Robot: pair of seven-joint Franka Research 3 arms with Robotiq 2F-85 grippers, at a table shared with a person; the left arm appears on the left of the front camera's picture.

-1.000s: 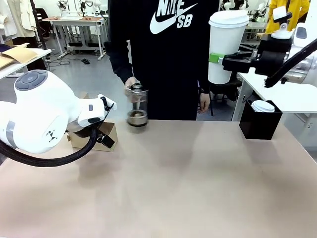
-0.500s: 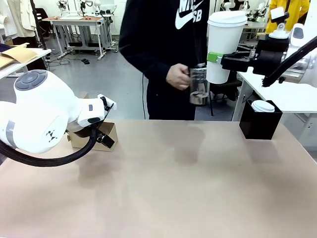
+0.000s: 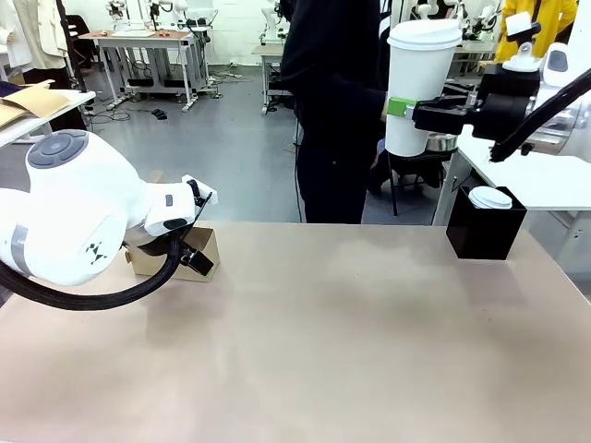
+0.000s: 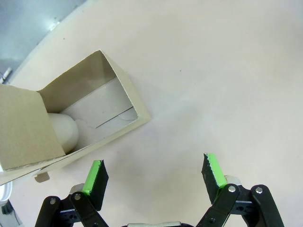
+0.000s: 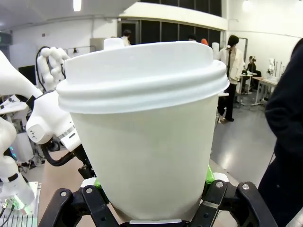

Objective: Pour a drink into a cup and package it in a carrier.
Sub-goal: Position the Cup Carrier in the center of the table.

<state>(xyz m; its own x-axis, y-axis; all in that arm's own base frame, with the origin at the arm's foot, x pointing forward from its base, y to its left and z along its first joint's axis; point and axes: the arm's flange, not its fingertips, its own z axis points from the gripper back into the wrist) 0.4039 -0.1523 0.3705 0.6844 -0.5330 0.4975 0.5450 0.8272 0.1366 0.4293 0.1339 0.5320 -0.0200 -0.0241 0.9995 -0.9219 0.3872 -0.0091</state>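
Pale brown worktop (image 3: 323, 351) fills the near ground, with other benches in the hall behind. Over it the left pincer (image 4: 154, 175) hangs with its green pads (image 4: 94, 176) spread wide apart and nothing between them, pointing down at bare surface just beside the brown cardboard carrier (image 4: 120, 92), whose open pocket holds a pale rounded shape I cannot identify. Well to the right of the carrier and high above the surface, the right pincer (image 3: 406, 109) is clamped on an upright white lidded paper cup (image 3: 420, 74). Lower down, also far right of the carrier, stands a black box (image 3: 480, 235) topped by a white lid (image 3: 489, 197). A person in dark clothes (image 3: 337, 111) stands beyond the far edge, right of the carrier.
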